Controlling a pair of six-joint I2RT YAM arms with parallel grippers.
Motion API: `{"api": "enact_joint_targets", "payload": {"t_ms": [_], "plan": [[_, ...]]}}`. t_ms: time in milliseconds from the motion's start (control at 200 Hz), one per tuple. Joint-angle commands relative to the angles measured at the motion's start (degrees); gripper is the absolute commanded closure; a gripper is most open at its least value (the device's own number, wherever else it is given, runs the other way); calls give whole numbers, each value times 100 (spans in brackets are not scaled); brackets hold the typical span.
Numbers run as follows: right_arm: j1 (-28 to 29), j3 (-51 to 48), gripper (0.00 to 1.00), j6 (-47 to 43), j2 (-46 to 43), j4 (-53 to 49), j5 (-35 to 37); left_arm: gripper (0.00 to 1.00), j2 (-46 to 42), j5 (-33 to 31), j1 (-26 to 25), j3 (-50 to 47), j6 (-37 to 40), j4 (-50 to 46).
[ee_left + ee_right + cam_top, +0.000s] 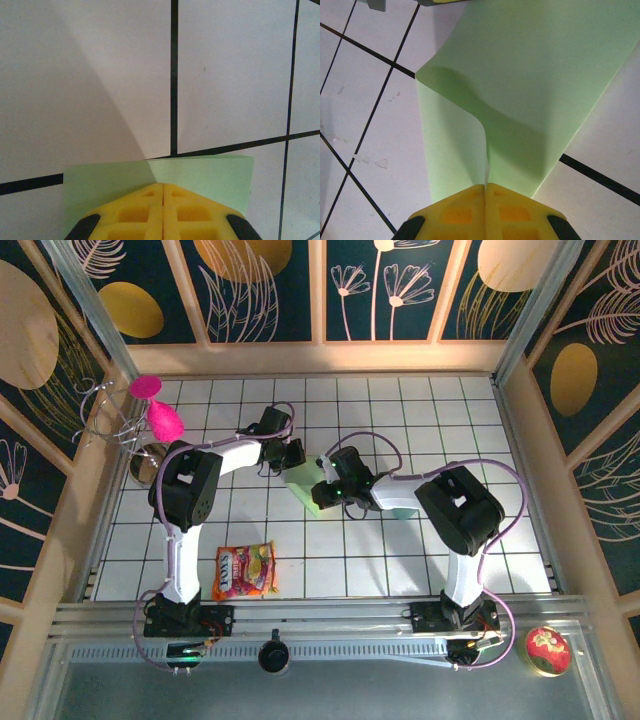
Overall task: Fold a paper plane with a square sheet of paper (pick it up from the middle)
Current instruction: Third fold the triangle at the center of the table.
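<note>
The square sheet of paper (301, 486) sat near the middle of the counter (450, 420), lifted partly off the tiles and strung between the two arms. In the right wrist view it (535, 75) bowed in a loose curl, with one soft bend but no sharp crease to be seen. The right fingers (455, 215) were pressed together on its near edge, the paper rising out from between them. The left fingers (135, 215) were likewise closed, and the sheet's (210, 175) far edge spread out to both sides of their tips, apparently pinched there.

Judged from this, the pick-up was done and the folding had barely begun: no nose, wings or centre crease showed, so nearly all the creasing remained. A sweet packet (245, 571) lay well apart, near the left arm's base.
</note>
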Motion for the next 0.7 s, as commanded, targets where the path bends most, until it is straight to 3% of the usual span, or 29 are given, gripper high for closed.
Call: {"api": "enact_joint_targets", "payload": {"t_ms": [0,696], "plan": [[34,179,100,74,126,-127,108,93,217,-62,-24,5,41,-147],[34,185,100,80,266,-226,188,90,-79,-146,-16,50,26,-191]]}}
